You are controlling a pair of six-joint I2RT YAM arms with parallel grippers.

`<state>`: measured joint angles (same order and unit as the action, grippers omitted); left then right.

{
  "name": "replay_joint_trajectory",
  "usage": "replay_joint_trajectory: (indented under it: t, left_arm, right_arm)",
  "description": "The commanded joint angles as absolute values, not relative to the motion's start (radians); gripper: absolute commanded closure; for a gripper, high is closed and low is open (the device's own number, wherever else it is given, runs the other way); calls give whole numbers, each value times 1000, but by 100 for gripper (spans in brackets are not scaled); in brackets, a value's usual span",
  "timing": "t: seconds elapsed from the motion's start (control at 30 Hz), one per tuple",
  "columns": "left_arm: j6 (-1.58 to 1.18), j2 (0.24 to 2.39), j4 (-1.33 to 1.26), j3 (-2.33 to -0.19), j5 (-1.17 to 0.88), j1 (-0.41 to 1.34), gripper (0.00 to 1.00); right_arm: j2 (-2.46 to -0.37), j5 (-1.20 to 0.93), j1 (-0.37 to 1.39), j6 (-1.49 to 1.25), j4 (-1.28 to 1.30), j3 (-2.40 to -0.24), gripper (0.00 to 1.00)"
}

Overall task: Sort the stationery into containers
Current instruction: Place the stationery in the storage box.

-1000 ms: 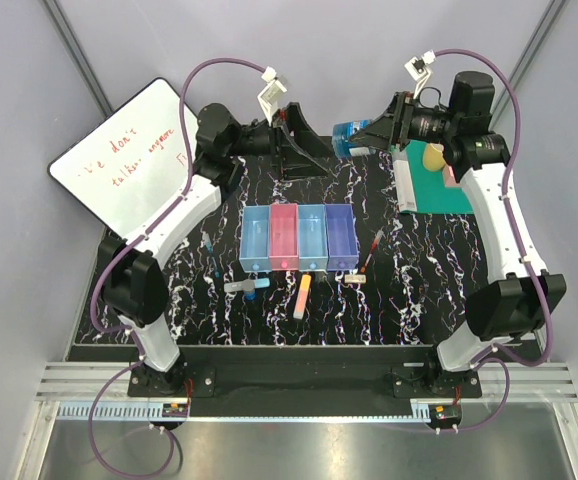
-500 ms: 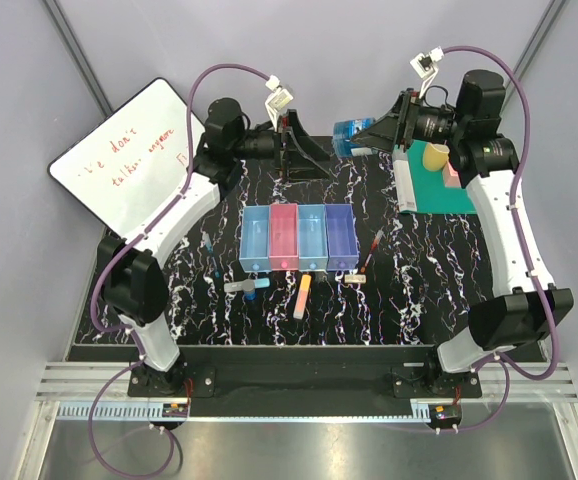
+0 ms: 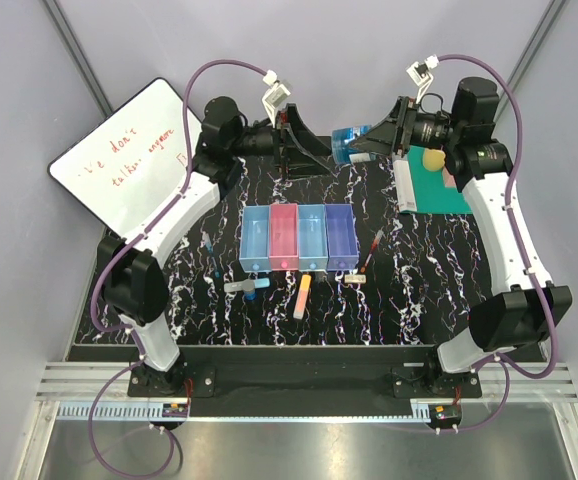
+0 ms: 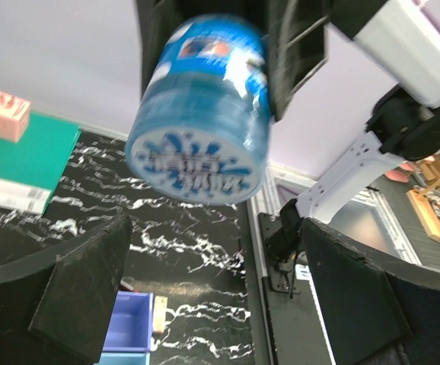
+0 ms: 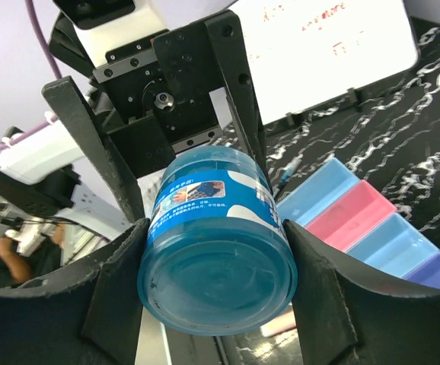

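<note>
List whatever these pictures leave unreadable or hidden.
Label print on the blue bottle: blurred in the left wrist view, too small overhead.
The yellow mug: overhead, partly covered by the right arm.
The bins: contents too small to tell overhead; the right wrist view cuts them at its edge.

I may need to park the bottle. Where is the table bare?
Bare: the near-right table, right of the white eraser, in front of the green book; also the strip behind the bins. Crowded: in front of the bins, around grey marker and orange bar.
</note>
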<state>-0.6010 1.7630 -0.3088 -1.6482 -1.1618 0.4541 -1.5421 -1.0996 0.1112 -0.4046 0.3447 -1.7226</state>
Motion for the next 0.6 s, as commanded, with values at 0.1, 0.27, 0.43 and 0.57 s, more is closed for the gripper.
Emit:
replay_joint_trajectory:
  t: [0.1,0.27,0.43,0.57]
  left_arm:
    - [-686,1753,-485,-1657,-1209,462,1]
    - [-672,1758,-471,-1664,-1204,462,1]
    - [-675,1766,-474,-1686,-1198,465,1]
    - [-678,1772,-476,-1695,-1198,466,1]
  right_arm:
    - [-1517,-1190,117,-571,141,-1713,100]
    - [-1525,-1207,118,-636,80,-1715,100]
    - [-1522,-1212,121,-653,63,-1706,100]
    - [-1517,-1212,129,-657,51,-1684,100]
